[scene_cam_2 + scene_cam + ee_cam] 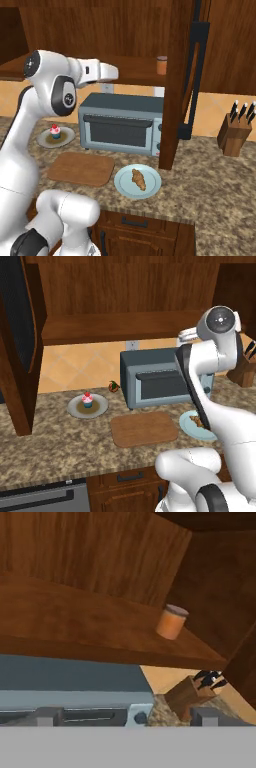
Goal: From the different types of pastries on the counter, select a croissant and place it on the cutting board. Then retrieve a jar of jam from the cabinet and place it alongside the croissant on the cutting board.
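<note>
The croissant (138,179) lies on a pale blue plate (122,187) on the granite counter (215,175), right of the bare cutting board (81,168). In the left base view the board (144,428) is in the middle and the croissant (199,420) peeks out from behind my arm. The cupcake (87,400) stands on a grey plate at the left. The orange-brown jar of jam (171,622) stands on the cabinet shelf (75,622), also seen as jar (161,65). My gripper (125,717) is open and empty, raised in front of the shelf, left of and apart from the jar; its hand (102,71) points right.
A grey-blue toaster oven (122,127) stands under the shelf behind the board. A knife block (234,135) sits at the far right. An open cabinet door (177,75) hangs right of the jar, another door (20,346) at the left. A small red item (114,387) lies beside the oven.
</note>
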